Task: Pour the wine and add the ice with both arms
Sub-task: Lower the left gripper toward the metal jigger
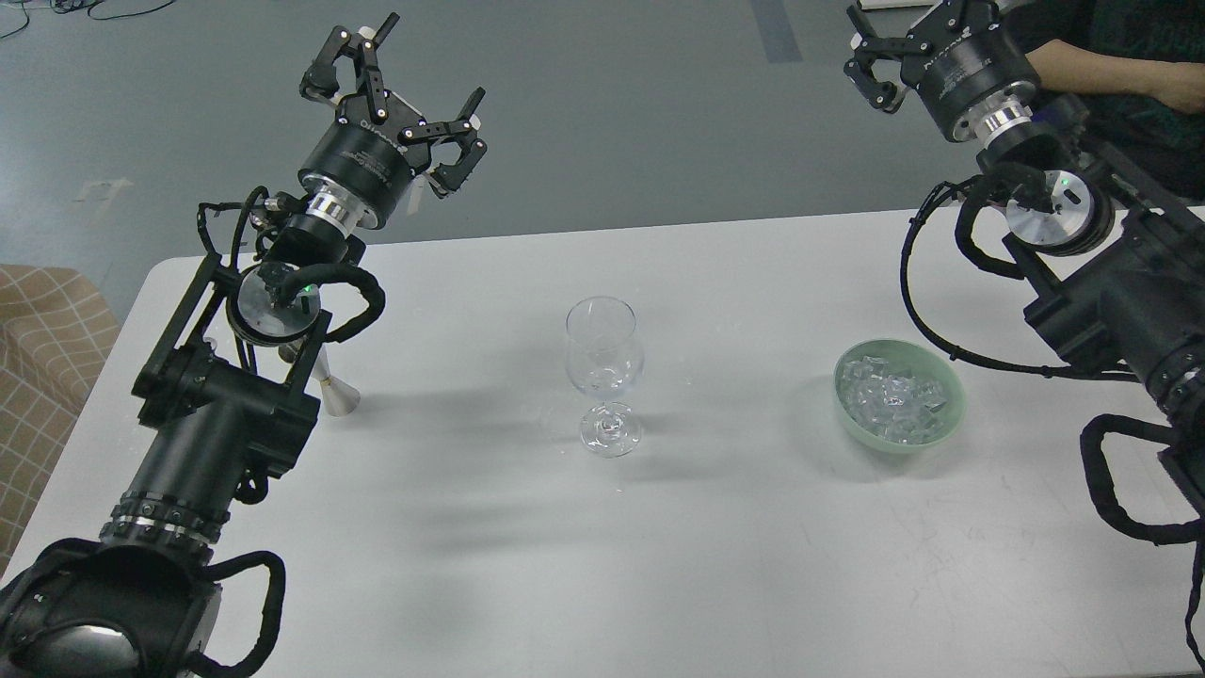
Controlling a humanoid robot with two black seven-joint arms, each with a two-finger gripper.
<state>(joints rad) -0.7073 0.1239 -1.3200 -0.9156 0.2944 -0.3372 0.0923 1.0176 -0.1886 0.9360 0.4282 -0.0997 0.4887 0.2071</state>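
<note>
An empty clear wine glass (604, 372) stands upright in the middle of the white table (659, 565). A pale green bowl (953, 414) to its right holds several clear ice chunks (890, 395). My left gripper (391, 89) is open and empty, raised beyond the table's far left edge. My right gripper (894, 47) is at the top right, above the far edge, partly cut off by the frame; its fingers look spread. A small object with a flared pale base (334, 395) stands behind my left arm, mostly hidden.
A bare human arm (1120, 80) rests at the top right behind my right arm. A beige checked chair (42, 339) is off the table's left edge. Grey floor lies beyond the table.
</note>
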